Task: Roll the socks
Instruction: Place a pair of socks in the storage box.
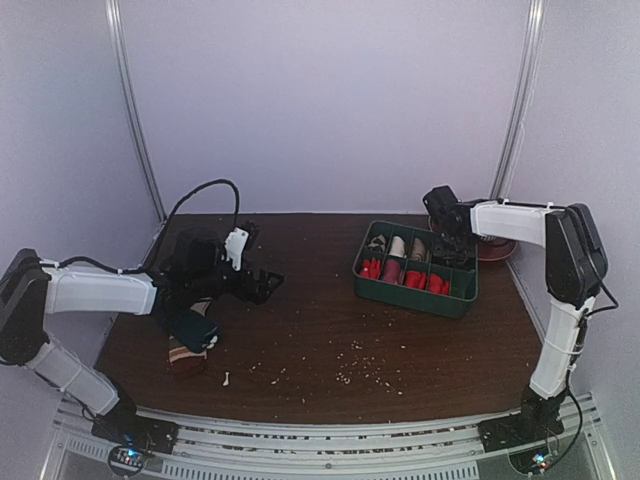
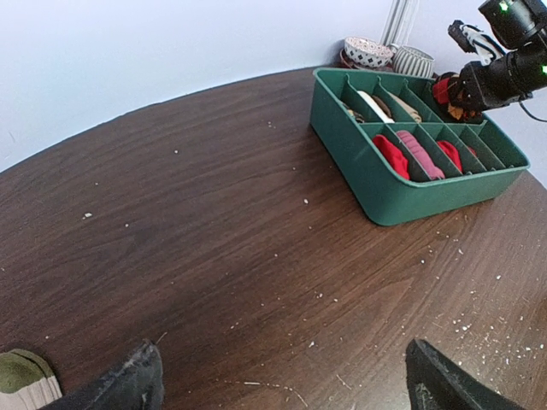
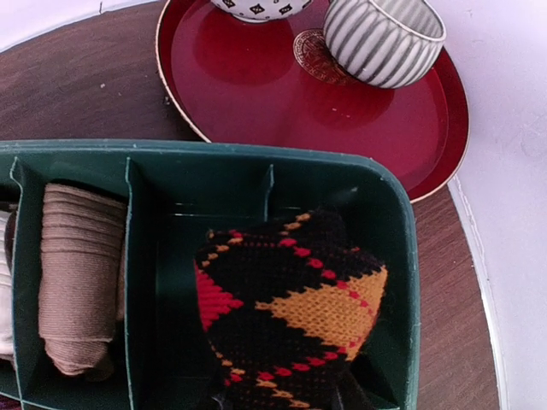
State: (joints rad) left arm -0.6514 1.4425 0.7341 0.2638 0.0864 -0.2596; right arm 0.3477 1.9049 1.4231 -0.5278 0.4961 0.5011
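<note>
A rolled black argyle sock (image 3: 291,307) with red and orange diamonds fills the middle of the right wrist view. My right gripper (image 3: 286,401) is shut on it and holds it over the far right back compartment of the green tray (image 3: 214,149). The same gripper (image 1: 450,240) hangs above the tray's back right corner in the top view. Low over bare wood, my left gripper (image 2: 286,384) is open, its fingers (image 2: 128,384) wide apart with nothing between them. A small pile of socks (image 1: 190,340) lies under the left arm; an olive sock with a beige cuff (image 2: 26,380) shows beside the left finger.
The green tray (image 1: 412,298) holds several rolled socks, red, pink and beige. Behind its right end a red plate (image 3: 256,77) carries a striped bowl (image 3: 380,38) and a patterned one. Pale crumbs are scattered over the dark wooden table (image 1: 320,340).
</note>
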